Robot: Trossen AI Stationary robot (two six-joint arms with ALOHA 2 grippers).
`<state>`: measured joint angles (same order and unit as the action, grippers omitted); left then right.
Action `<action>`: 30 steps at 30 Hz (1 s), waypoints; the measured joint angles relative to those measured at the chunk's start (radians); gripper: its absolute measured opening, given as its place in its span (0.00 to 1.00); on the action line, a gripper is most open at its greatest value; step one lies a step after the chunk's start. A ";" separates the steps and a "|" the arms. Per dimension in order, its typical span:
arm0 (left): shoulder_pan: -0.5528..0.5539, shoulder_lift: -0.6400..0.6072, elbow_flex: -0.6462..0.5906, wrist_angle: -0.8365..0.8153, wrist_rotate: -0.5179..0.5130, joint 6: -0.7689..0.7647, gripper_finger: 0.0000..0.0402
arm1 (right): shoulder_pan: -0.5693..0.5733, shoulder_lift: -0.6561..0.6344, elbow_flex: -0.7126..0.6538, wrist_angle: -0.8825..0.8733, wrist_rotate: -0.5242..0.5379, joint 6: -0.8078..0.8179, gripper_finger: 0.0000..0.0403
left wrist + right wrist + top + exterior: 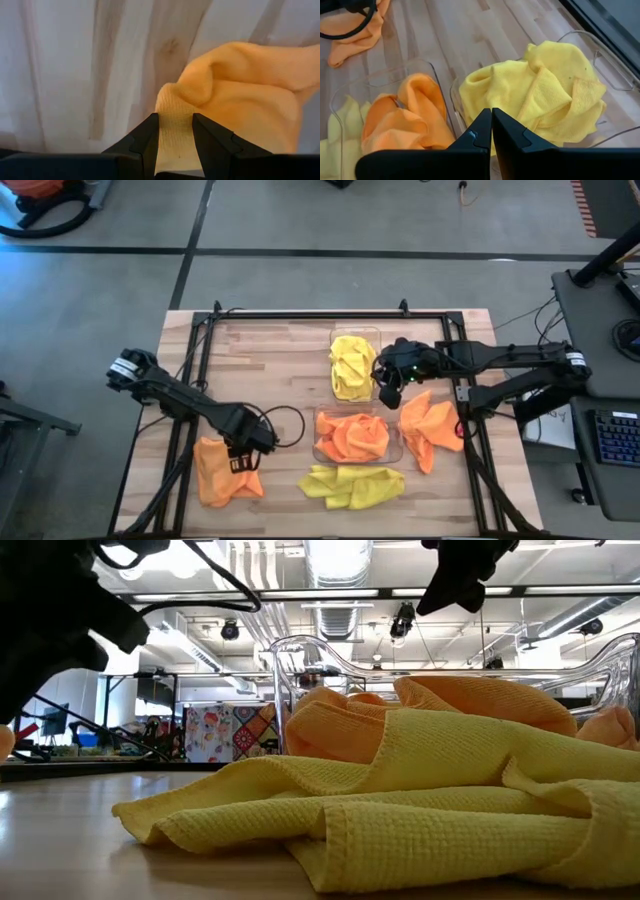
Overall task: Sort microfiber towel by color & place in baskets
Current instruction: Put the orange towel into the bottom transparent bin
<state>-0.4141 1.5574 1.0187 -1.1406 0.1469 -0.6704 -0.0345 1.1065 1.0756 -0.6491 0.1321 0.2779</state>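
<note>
The left gripper [240, 458] sits low at the upper right edge of a loose orange towel [222, 473] lying on the desk [270, 350], well to the left of the orange basket [394, 450]. In its wrist view the fingers [145, 145] stand narrow but still part open at a fold of that cloth [235, 100], though whether they have a firm hold on it is hard to say. The bulk of the towel runs away from the fingers toward the desk's front-left corner. I judge the next move is to grip, lift and carry it right to the orange basket; the left arm is plainly the nearer one.

Just in front of that basket lies one yellow towel [352, 485], spread long from left to right. To the basket's right lies a second loose orange towel [432, 430]. Behind it stands the yellow basket [336, 333], filled with yellow cloth. The right gripper [392, 375] hovers by that basket's right wall, fingers pressed together and empty.

Counted: two baskets, two loose orange towels, one loose yellow.
</note>
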 joint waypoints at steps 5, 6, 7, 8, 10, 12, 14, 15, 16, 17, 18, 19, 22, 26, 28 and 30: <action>-0.002 0.000 0.000 0.019 -0.008 0.008 0.26 | 0.000 0.031 0.000 0.000 0.000 0.010 0.02; -0.003 -0.001 0.000 0.020 -0.007 0.007 0.26 | 0.000 0.037 0.000 -0.001 0.000 0.010 0.02; -0.004 -0.002 0.000 0.020 -0.002 0.000 0.26 | 0.000 0.044 0.000 0.000 0.000 0.010 0.02; -0.004 -0.002 0.000 0.019 0.001 -0.004 0.27 | 0.000 0.051 0.000 0.000 0.000 0.010 0.02; -0.004 -0.002 0.000 0.019 0.027 -0.015 0.29 | 0.000 0.063 0.000 -0.001 -0.001 0.010 0.02; -0.003 -0.002 0.000 0.020 0.047 -0.031 0.34 | 0.000 0.074 0.000 -0.001 -0.001 0.010 0.02; -0.005 -0.002 0.000 0.020 0.050 -0.036 0.41 | 0.000 0.081 0.000 -0.005 -0.001 0.010 0.02; -0.008 -0.002 0.000 0.020 0.044 -0.036 0.44 | 0.000 0.085 0.000 -0.005 -0.001 0.010 0.02; -0.011 -0.002 -0.001 0.020 0.028 -0.030 0.47 | 0.000 0.087 0.000 -0.005 -0.001 0.010 0.02; -0.015 -0.002 -0.001 0.022 0.010 -0.024 0.50 | 0.000 0.088 0.000 -0.007 -0.001 0.010 0.02; -0.018 -0.003 -0.003 0.024 -0.004 -0.018 0.53 | 0.000 0.089 0.000 -0.007 -0.001 0.010 0.02; -0.021 -0.003 -0.005 0.029 -0.013 -0.016 0.56 | 0.000 0.089 0.000 -0.006 -0.001 0.010 0.02; -0.028 -0.003 -0.013 0.044 -0.019 -0.020 0.61 | 0.000 0.088 0.000 -0.007 -0.001 0.010 0.02; -0.031 -0.003 -0.033 0.087 0.001 -0.052 0.63 | 0.006 0.087 0.000 -0.008 -0.001 0.011 0.02; -0.031 -0.003 -0.042 0.094 0.001 -0.065 0.62 | 0.011 0.087 0.000 -0.009 -0.001 0.011 0.02; -0.031 -0.003 -0.050 0.092 0.001 -0.074 0.60 | 0.017 0.087 0.000 -0.009 -0.001 0.010 0.02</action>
<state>-0.4447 1.5543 0.9691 -1.0482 0.1478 -0.7448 -0.0175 1.1931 1.0752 -0.6582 0.1310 0.2882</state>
